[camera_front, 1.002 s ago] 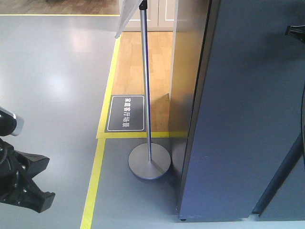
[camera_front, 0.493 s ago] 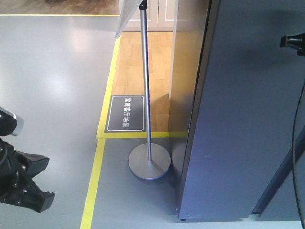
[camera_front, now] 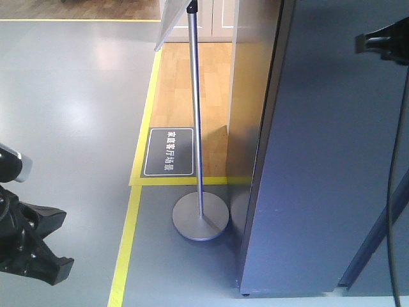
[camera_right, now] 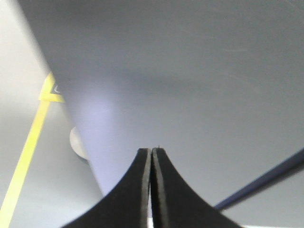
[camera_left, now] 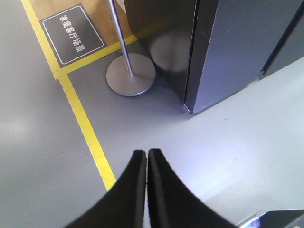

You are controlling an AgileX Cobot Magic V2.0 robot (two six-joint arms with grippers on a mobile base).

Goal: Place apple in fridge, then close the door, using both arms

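Note:
The fridge fills the right of the front view as a tall dark grey block; only its plain outer face shows, and the door is that same grey surface. The apple is out of view. My right gripper is shut with nothing in it and points at the grey face from close by; it pokes in at the upper right of the front view. My left gripper is also shut and empty. It hangs low over the grey floor at the lower left, well away from the fridge.
A metal pole on a round base stands just left of the fridge corner. A dark floor sign lies on wooden flooring bordered by yellow tape. A dark diagonal line crosses the fridge's lower right.
My right gripper has moved left and further into the front view, along the top of the fridge face. The left gripper has not moved.

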